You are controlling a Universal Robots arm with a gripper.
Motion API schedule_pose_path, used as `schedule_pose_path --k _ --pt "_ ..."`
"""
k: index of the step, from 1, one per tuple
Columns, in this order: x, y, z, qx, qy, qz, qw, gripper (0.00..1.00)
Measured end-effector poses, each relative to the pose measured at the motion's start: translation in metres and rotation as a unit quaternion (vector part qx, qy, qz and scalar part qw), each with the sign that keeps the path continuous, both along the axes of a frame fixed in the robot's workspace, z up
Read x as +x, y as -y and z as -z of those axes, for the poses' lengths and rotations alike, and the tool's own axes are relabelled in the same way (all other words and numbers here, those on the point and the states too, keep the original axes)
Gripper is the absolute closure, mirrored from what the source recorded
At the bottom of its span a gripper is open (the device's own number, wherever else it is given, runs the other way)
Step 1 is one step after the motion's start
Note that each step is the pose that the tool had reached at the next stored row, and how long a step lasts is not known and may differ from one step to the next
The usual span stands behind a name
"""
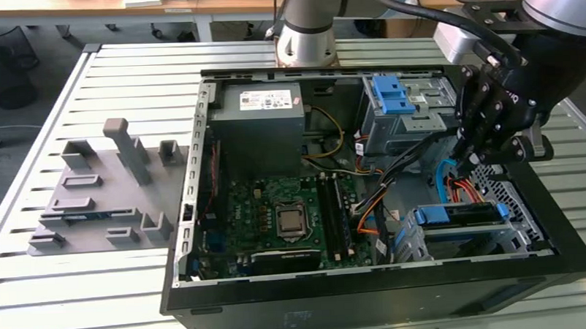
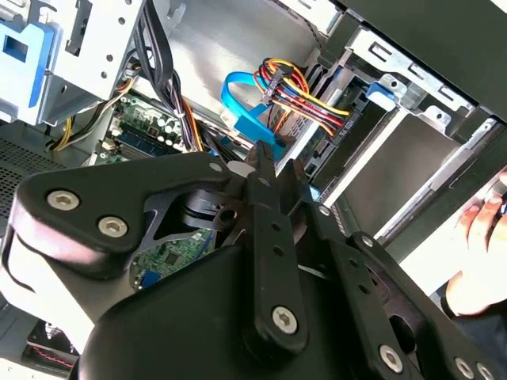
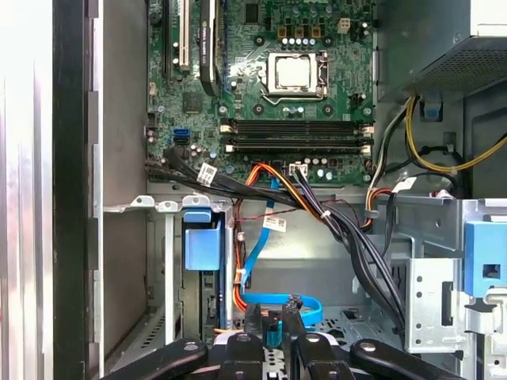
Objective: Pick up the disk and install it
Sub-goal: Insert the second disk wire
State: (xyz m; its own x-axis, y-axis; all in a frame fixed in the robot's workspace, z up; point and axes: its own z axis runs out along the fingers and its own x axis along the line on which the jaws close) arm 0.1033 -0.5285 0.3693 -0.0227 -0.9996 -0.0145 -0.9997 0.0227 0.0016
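On the worktop (image 1: 44, 290), a grey stand (image 1: 99, 200) sits outside the case (image 1: 376, 300), off its side at the exterior view's left. It is well apart from the work, so there is little risk there.

Inside the case, the green board (image 1: 275, 216) lies flat on the floor. A bunch of cables (image 3: 269, 190) runs from the board toward the far side of the case. A thin blue cable (image 3: 253, 261) loops just under the tool (image 1: 467, 155).

The tool hangs inside the case, near the wall at the exterior view's right. Its fingers (image 3: 253, 321) are narrow, almost together, and nothing seems to be held between them. The disk (image 1: 458, 216) sits in a bay in the case's near corner at the exterior view's right, with its blue bracket showing.

The biggest danger looks like the cables. The tool is very close to them, so a finger could hook the blue loop and pull a plug loose. The disk may also not be pushed all the way in, and a crooked push could jam it.

A hand (image 2: 483, 229) is beyond the case's edge and could get bumped.
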Motion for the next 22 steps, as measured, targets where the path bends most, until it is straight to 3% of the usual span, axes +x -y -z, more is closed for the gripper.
schedule_pose_path --k 12,14,15,22 --pt "0.000 0.0000 0.0079 -0.0012 -0.0008 0.000 1.0000 0.75" --pt "0.000 0.0000 0.0088 -0.0015 -0.0008 0.000 1.0000 0.77" --pt "0.000 0.0000 0.0092 -0.0015 -0.0008 0.000 1.0000 0.83" --pt "0.001 0.0001 0.0112 -0.0015 -0.0008 0.000 1.0000 0.84"
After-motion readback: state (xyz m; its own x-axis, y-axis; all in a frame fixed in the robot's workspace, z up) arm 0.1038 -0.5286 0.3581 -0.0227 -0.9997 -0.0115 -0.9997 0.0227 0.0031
